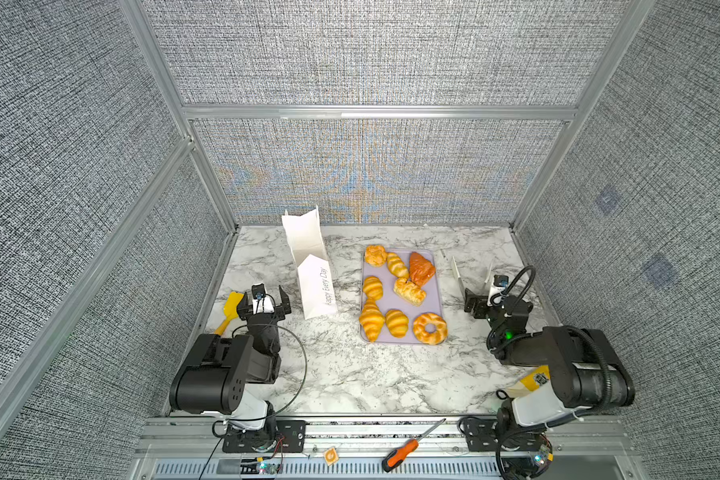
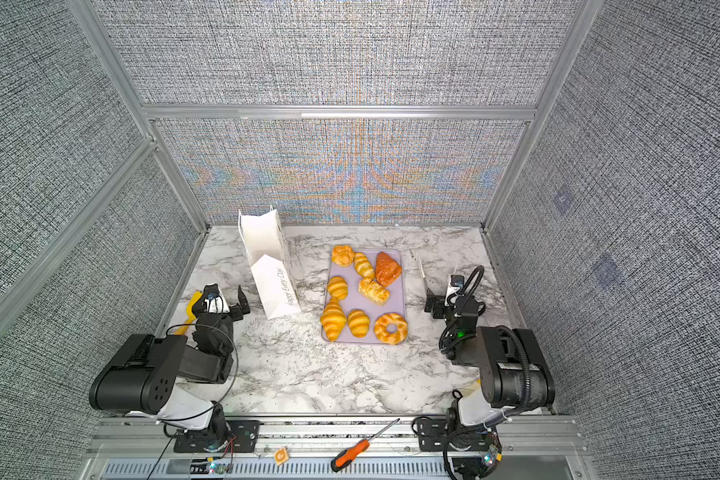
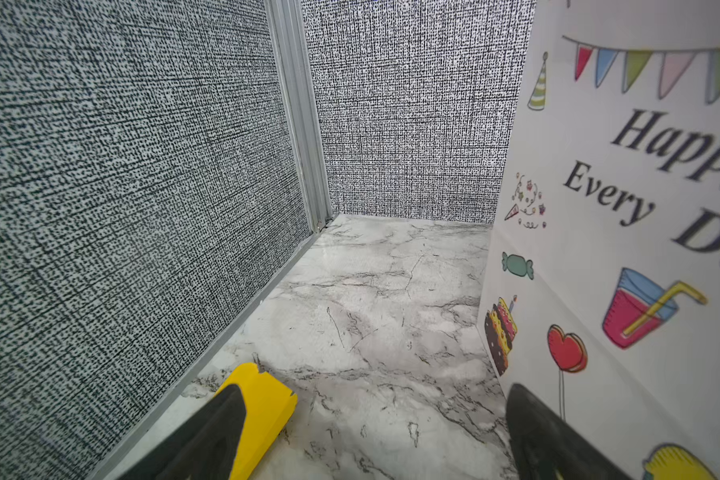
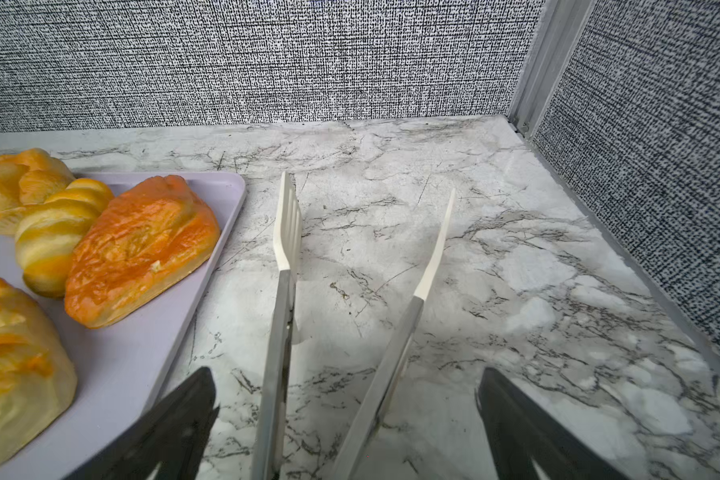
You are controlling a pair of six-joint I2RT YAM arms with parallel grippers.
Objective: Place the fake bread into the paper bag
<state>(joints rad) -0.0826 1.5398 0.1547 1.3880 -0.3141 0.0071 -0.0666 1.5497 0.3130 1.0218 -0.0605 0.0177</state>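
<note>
Eight fake bread (image 1: 409, 291) pieces lay on the lilac tray (image 1: 390, 302). The paper bag (image 1: 314, 286) stood near the tabletop's (image 1: 350, 374) far edge. The left pincer (image 3: 375, 390) and right pincer (image 4: 346, 374) gaped, released.

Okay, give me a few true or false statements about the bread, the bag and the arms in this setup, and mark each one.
1. All eight pastries lie on the lilac tray. True.
2. The paper bag lies flat on its side. False: it stands upright with its mouth open.
3. In both top views the ring doughnut sits at the tray's near right corner. True.
4. The left gripper holds the yellow scoop. False: its fingers are spread with nothing between them, and the scoop lies on the table by one of them.
5. The bag stands between the tray and the left gripper. True.
</note>
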